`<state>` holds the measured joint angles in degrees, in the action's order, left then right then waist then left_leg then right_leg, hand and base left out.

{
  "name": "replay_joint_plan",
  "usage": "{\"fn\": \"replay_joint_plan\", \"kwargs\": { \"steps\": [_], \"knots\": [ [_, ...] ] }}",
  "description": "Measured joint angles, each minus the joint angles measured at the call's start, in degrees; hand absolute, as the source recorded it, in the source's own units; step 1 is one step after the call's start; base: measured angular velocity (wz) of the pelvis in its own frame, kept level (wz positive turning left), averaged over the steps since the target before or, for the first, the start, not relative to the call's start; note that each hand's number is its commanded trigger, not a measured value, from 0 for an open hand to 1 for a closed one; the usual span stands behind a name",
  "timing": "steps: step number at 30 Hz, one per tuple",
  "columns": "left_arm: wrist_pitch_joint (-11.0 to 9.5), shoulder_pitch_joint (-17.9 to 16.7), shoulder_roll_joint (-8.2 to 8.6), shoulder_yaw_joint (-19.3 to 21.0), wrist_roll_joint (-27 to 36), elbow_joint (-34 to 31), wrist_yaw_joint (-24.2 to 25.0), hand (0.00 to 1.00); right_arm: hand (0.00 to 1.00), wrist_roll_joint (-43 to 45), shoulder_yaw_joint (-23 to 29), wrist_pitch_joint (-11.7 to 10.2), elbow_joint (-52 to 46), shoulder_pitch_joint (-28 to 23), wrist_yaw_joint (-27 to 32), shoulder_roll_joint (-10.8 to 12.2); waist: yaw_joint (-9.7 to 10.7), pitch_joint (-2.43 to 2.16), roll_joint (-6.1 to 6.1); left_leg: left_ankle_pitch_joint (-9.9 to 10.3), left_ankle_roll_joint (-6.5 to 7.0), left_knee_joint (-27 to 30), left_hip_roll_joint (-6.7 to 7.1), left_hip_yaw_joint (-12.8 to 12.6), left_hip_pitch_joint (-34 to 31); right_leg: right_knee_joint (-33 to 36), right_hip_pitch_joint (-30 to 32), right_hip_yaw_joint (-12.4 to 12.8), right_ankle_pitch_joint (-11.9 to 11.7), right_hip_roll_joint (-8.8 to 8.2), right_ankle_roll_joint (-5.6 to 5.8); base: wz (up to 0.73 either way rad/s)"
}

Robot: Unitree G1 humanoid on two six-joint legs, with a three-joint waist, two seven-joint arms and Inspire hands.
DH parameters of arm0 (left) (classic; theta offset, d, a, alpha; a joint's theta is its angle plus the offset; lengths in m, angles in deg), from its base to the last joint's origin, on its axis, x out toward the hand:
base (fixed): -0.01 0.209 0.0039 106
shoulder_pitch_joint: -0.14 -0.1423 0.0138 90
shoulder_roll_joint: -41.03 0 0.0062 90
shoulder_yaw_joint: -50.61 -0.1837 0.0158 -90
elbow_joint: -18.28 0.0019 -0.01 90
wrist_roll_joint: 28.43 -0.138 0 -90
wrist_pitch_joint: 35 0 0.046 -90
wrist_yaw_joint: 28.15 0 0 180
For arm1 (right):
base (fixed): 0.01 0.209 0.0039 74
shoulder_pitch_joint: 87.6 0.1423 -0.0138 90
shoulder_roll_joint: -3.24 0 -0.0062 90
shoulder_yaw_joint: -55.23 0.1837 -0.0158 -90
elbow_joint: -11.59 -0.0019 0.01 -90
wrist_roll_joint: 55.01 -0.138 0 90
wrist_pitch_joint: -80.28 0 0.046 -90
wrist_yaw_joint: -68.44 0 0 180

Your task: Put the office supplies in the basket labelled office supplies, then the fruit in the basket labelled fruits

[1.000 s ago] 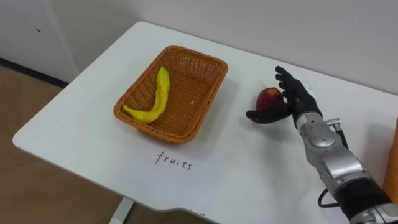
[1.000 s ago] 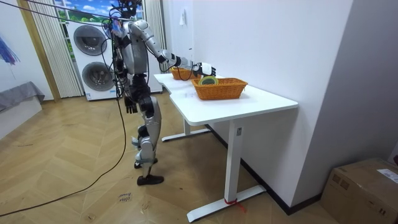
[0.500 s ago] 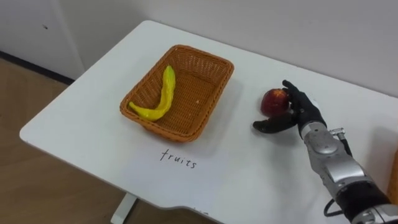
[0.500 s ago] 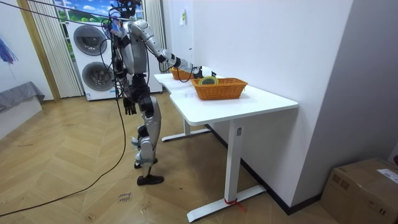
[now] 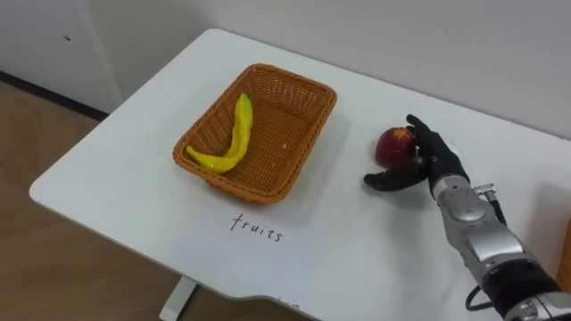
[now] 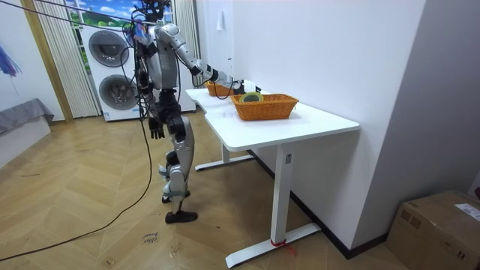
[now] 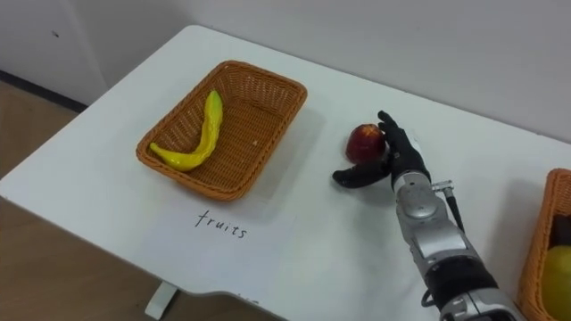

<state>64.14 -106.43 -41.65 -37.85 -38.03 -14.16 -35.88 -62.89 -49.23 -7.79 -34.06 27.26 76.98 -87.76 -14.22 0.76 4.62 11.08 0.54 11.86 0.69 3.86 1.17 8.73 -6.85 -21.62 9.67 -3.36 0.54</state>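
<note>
Robot stands at table (image 6: 319, 124), basket (image 6: 265, 106) on top.

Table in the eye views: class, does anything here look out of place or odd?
Only the apple: it sits on the bare table, right of the fruits basket that holds the banana. The open right hand rests against it.

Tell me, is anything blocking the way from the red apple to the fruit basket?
Nothing visible. Only bare table lies between the apple and the basket. The right robot hand is open against the apple's right side.
</note>
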Motion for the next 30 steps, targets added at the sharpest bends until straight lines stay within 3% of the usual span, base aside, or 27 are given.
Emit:
{"fn": "replay_joint_plan", "kwargs": {
  "steps": [7,8,10,11,19,30],
  "knots": [
    [0.0,0.0,0.0,0.0,0.0,0.0,0.0,0.0,0.0,0.0,0.0,-0.1,0.1,0.0,0.0,0.0,0.0,0.0,0.0,0.0,0.01,0.0,0.02,0.0,0.0,0.0,0.0,-0.1,0.0,-0.03,0.0,0.0],
    [0.0,0.0,-0.01,0.0,0.0,0.0,0.0,0.0,0.11,0.0,0.0,-0.2,0.2,0.0,0.0,0.0,0.0,0.0,0.01,0.0,0.02,0.0,0.03,0.0,0.0,0.0,0.0,-0.1,0.0,-0.06,0.01,0.0],
    [0.0,0.0,-0.01,0.0,0.0,0.0,0.0,0.0,0.75,0.0,0.0,-0.6,0.6,0.0,-0.1,0.0,0.0,-0.02,0.04,0.0,0.05,0.0,0.05,0.0,0.0,0.0,0.0,-0.3,0.0,-0.12,0.03,0.0],
    [-0.1,0.0,-0.01,0.0,0.0,0.1,0.0,0.0,1.0,0.5,0.1,-0.6,0.7,0.0,-0.3,0.0,0.0,0.05,-0.07,0.0,0.06,0.0,0.06,0.0,0.0,0.0,0.0,-0.3,0.0,-0.14,0.05,0.0],
    [-0.5,-0.1,-0.18,0.0,0.0,0.4,1.2,0.0,1.0,4.2,0.8,-0.6,0.9,0.3,-1.1,-1.5,-0.3,0.05,-0.06,0.0,0.06,-0.1,0.03,0.0,0.0,0.0,0.0,-0.3,0.0,-0.14,0.07,0.0],
    [-0.6,-0.5,-0.28,0.0,0.0,0.3,1.8,0.0,1.0,5.7,1.0,-1.0,2.3,1.5,-2.5,-1.4,-0.4,-0.13,0.11,0.0,0.06,-0.1,0.02,0.0,0.0,0.0,0.1,-0.3,0.0,-0.13,0.07,0.0]
  ]
}}
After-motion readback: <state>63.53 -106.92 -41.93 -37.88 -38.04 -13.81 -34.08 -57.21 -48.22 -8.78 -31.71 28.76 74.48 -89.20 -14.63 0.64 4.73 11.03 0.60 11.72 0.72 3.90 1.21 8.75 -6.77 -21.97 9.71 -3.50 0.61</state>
